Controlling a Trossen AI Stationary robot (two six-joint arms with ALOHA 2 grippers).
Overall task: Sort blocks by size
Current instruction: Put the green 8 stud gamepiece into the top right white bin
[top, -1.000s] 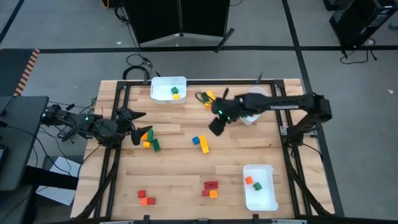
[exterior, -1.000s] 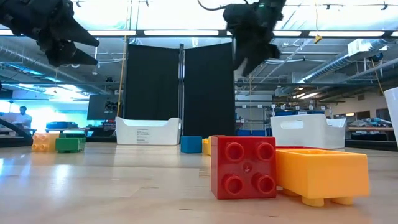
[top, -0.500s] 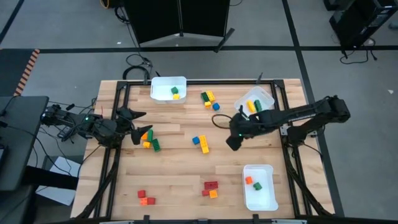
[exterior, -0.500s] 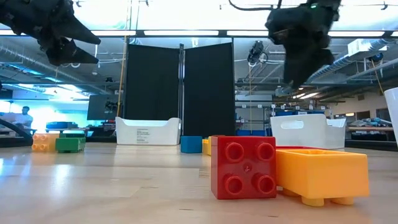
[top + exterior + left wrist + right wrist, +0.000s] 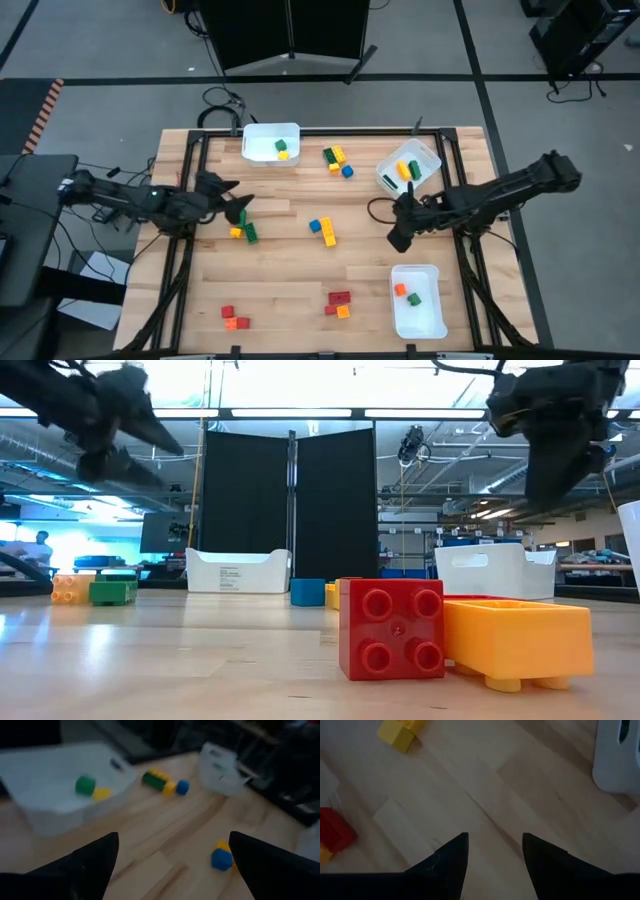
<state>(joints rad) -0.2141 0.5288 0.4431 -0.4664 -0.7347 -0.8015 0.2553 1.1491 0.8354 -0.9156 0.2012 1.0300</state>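
My left gripper [image 5: 228, 200] is open and empty, above the table's left side, just on the far side of a cluster of orange, yellow and green blocks [image 5: 240, 224]. Its wrist view shows the spread fingers [image 5: 174, 837] with bins and blocks beyond. My right gripper [image 5: 400, 236] is open and empty above bare wood right of centre; its own view [image 5: 495, 836] shows only planks between the fingers. Blue and yellow blocks [image 5: 322, 230] lie at the centre. Red and orange blocks [image 5: 338, 302] lie near the front edge and fill the low view [image 5: 392, 630].
A white bin [image 5: 271, 142] at the far edge holds a green and a yellow block. A bin [image 5: 408, 167] at the far right holds yellow and green blocks. A bin [image 5: 417, 300] at the near right holds an orange and a green block. More blocks [image 5: 335, 158] lie far centre, others [image 5: 232, 318] near left.
My right gripper has swept from the far centre of the table toward its right and near edges, staying open and empty. My left gripper has shifted a little toward the table's right, above the left cluster. No block has moved.
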